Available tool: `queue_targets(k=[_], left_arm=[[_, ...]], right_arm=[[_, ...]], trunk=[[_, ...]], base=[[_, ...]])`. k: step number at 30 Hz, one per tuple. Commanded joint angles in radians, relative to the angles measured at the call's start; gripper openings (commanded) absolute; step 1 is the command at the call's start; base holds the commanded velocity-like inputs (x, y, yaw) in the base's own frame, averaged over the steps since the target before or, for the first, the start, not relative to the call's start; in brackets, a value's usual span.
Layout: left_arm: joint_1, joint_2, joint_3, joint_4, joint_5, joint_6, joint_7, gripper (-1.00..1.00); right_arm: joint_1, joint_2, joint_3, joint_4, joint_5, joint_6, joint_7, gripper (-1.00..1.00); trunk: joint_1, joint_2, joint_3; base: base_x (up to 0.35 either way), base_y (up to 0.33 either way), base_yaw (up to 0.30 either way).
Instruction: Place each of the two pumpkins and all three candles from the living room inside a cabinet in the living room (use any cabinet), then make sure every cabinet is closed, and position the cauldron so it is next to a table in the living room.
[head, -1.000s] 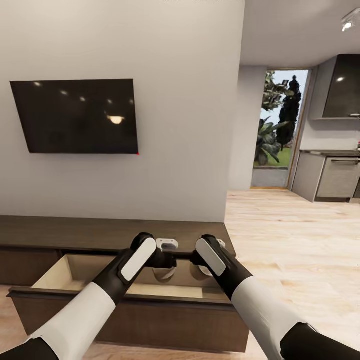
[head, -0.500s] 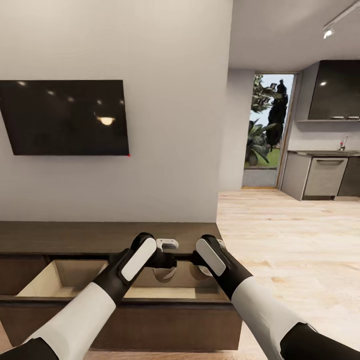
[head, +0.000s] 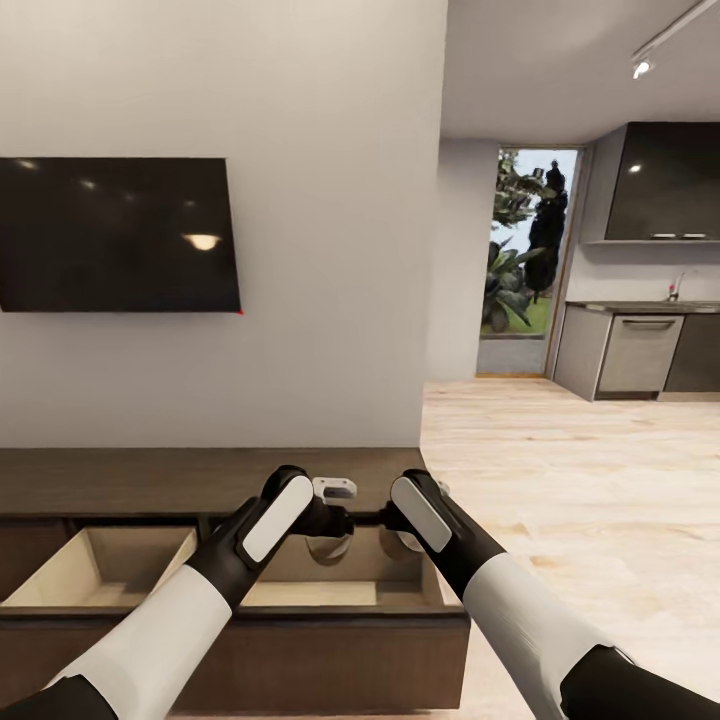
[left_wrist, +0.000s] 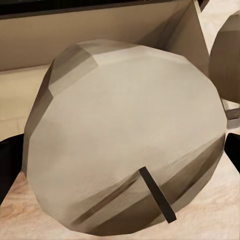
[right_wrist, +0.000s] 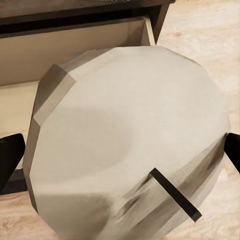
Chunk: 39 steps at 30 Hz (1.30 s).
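Each hand holds a grey-beige candle over the low dark-brown cabinet (head: 150, 478), whose two drawers stand pulled out with pale insides. My left gripper (head: 331, 522) is shut on one candle (head: 331, 549). In the left wrist view that candle (left_wrist: 125, 145) looms large with its dark wick showing, and dark fingers (left_wrist: 7, 167) flank it. My right gripper (head: 402, 520) is shut on the second candle (head: 405, 544), seen close in the right wrist view (right_wrist: 130, 140) above the right-hand drawer (right_wrist: 75, 50). Both candles hang over that drawer (head: 340, 592).
A black TV (head: 110, 235) hangs on the grey wall behind the cabinet. Right of the wall's corner, light wood floor (head: 580, 480) runs to a glass door (head: 520, 260) and grey kitchen units (head: 640, 350). The left drawer (head: 90, 572) is also open.
The whole picture has slid left, so the camera has turned or moved right. Both arms keep their pose and their candles. More of the left drawer now shows.
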Motion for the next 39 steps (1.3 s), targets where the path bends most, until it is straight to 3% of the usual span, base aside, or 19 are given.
queue_targets(k=[1,10,27,31,39], left_arm=[[-0.001,0.0,-0.001,-0.001,0.01,0.001,0.01,-1.0],[-0.001,0.0,-0.001,-0.001,0.01,0.001,0.01,-1.0],[-0.001,0.004,-0.004,0.014,0.005,0.001,0.01,-1.0],[-0.001,0.005,-0.004,0.028,0.005,-0.018,0.01,-1.0],[-0.004,0.009,-0.003,0.068,0.004,-0.072,-0.006,-1.0]], right_arm=[[-0.001,-0.001,0.003,-0.001,-0.008,0.002,-0.01,-1.0],[-0.001,-0.001,0.003,0.0,-0.008,0.002,-0.01,-1.0],[-0.001,0.001,0.003,0.001,-0.011,0.002,-0.008,-1.0],[-0.001,0.0,0.004,0.003,-0.007,0.002,0.064,-1.0],[-0.001,-0.001,0.005,0.005,-0.004,0.002,0.098,-1.0]], trunk=[[0.0,-0.001,-0.001],[0.0,-0.001,-0.001],[0.065,-0.12,-0.054],[0.08,-0.148,-0.067],[0.111,-0.204,-0.092]], base=[[0.034,-0.008,-0.001],[0.009,-0.002,0.0],[0.0,0.0,0.0],[0.0,0.0,0.0],[0.0,0.0,0.0]])
